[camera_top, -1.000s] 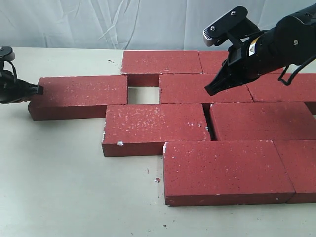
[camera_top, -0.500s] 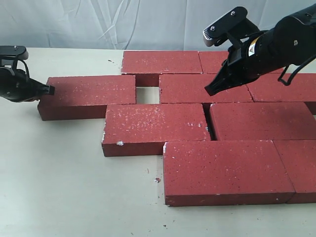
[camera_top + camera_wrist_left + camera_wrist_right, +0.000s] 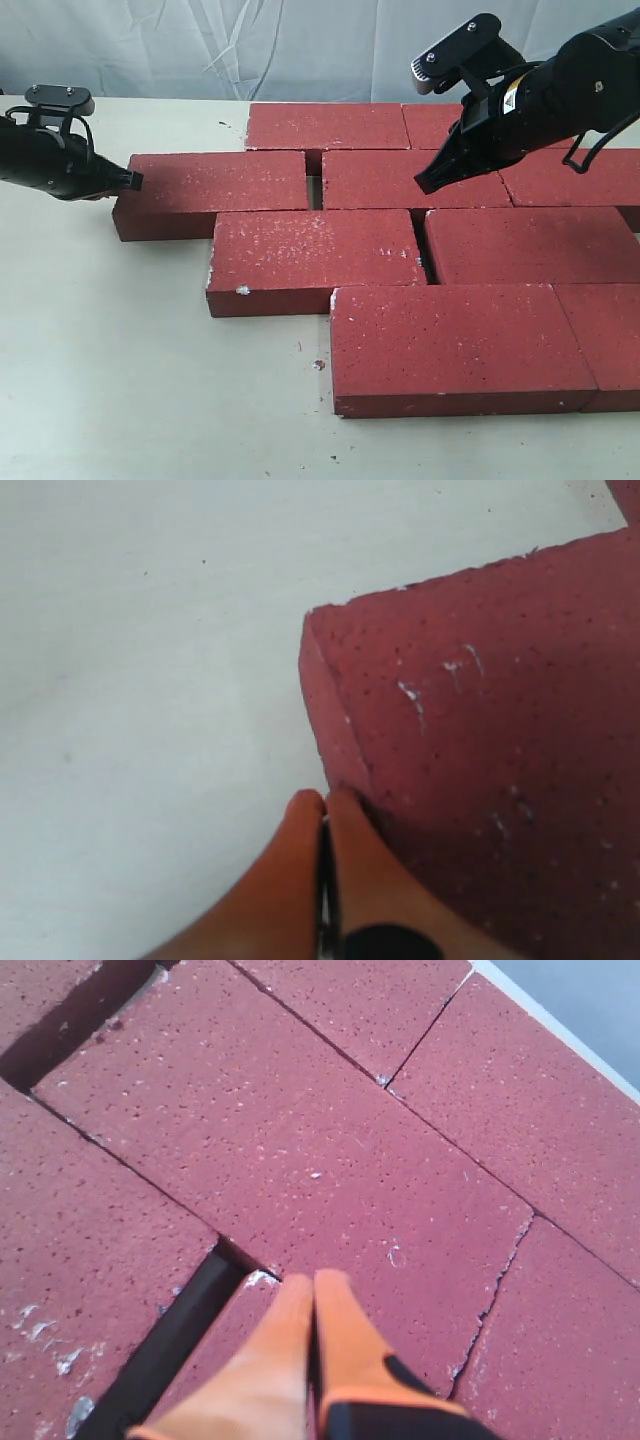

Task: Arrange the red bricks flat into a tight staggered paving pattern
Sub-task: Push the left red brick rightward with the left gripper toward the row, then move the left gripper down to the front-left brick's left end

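Note:
Several dark-red bricks lie flat in staggered rows on the table. The leftmost brick (image 3: 210, 190) of the second row has a narrow gap to its neighbour (image 3: 415, 178). My left gripper (image 3: 133, 181) is shut, its tip pressed against that brick's left end; the wrist view shows the orange fingertips (image 3: 345, 805) touching the brick's end face (image 3: 480, 750). My right gripper (image 3: 422, 186) is shut and hovers over the second-row middle brick (image 3: 300, 1150), fingertips (image 3: 335, 1290) well above its surface, holding nothing.
A white cloth backdrop (image 3: 200, 45) rises behind the table. Bare pale tabletop (image 3: 120, 360) lies to the left and front of the bricks. A dark slot (image 3: 170, 1340) shows between two bricks near my right gripper.
My left gripper has pushed the leftmost brick to the right, closing most of the gap to its neighbour. The right arm has not moved.

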### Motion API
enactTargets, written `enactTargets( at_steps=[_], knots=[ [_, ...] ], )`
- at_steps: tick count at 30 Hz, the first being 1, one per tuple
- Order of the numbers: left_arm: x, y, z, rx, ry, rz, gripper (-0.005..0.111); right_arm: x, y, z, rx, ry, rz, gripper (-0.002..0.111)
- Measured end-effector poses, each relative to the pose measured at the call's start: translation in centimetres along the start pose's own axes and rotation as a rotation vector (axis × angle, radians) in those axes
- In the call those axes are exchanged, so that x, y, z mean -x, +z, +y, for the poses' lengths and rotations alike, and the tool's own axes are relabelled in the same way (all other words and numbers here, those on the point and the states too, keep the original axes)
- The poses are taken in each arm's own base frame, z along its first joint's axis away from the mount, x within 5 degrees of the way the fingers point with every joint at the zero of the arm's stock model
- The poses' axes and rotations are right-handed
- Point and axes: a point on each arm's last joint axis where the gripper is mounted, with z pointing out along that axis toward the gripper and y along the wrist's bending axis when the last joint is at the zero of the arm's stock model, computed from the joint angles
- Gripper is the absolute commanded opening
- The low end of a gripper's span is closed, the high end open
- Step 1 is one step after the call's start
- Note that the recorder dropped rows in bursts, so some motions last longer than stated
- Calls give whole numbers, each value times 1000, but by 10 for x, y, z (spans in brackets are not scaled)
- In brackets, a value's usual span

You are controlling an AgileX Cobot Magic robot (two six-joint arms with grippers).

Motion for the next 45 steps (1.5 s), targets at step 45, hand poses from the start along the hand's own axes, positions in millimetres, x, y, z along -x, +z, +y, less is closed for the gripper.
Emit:
enactTargets(
  at_steps=[45],
  knots=[
    [4, 7, -12, 66, 38, -22, 0, 0, 0, 0, 0, 0, 0, -1]
  ],
)
